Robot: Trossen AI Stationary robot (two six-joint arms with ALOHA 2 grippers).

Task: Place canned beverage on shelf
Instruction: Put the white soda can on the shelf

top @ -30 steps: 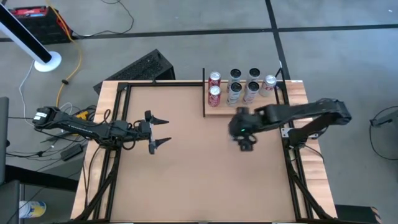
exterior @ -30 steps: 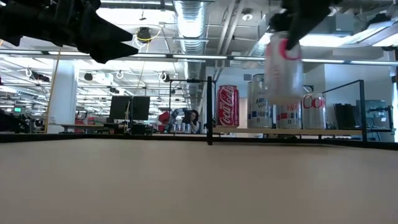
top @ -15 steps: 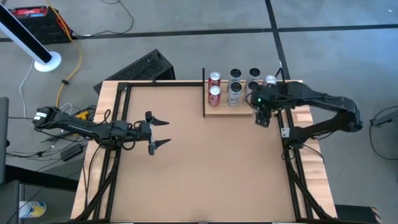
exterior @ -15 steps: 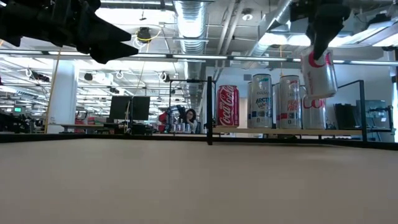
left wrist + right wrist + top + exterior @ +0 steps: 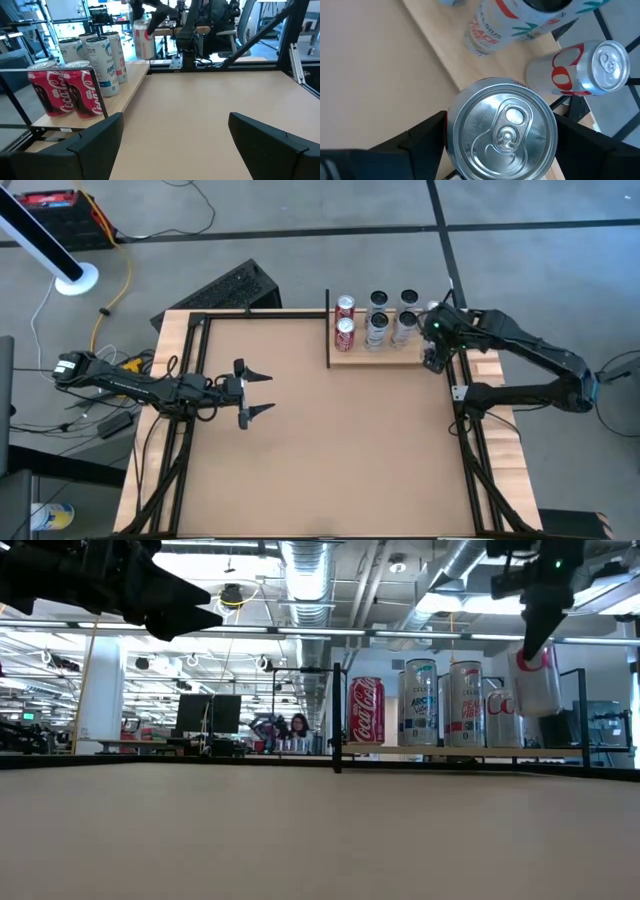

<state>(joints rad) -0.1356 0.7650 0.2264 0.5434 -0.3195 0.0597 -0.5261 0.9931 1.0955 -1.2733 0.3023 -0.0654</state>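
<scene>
My right gripper (image 5: 536, 640) is shut on a white and red can (image 5: 539, 682), held above the right end of the pale wood shelf (image 5: 388, 357) near its front edge. In the high view my right gripper (image 5: 432, 358) hides the can. The shelf has a black upright bar (image 5: 328, 330) at its left edge. On it stand two red cola cans (image 5: 345, 330), several silver cans (image 5: 379, 325) and a silver and red can (image 5: 590, 70). My left gripper (image 5: 258, 391) is open and empty over the table's left part. My right gripper pinches the can's upper side wall (image 5: 454, 131), just below the rim, between its two fingers (image 5: 422, 135), one on each side. The fingers come from above, pointing down. The can hangs below them, nearly upright, top (image 5: 501, 128) up, clear of the shelf.
The brown tabletop (image 5: 320, 450) is bare in the middle and near parts. Black frame rails (image 5: 468, 430) run along the table's left and right sides. The cans on the shelf stand close beside the held can.
My right gripper has carried the can from over the table's middle toward the far right, to the shelf's right end. The can has stayed lifted and has gone from upright to slightly tilted.
</scene>
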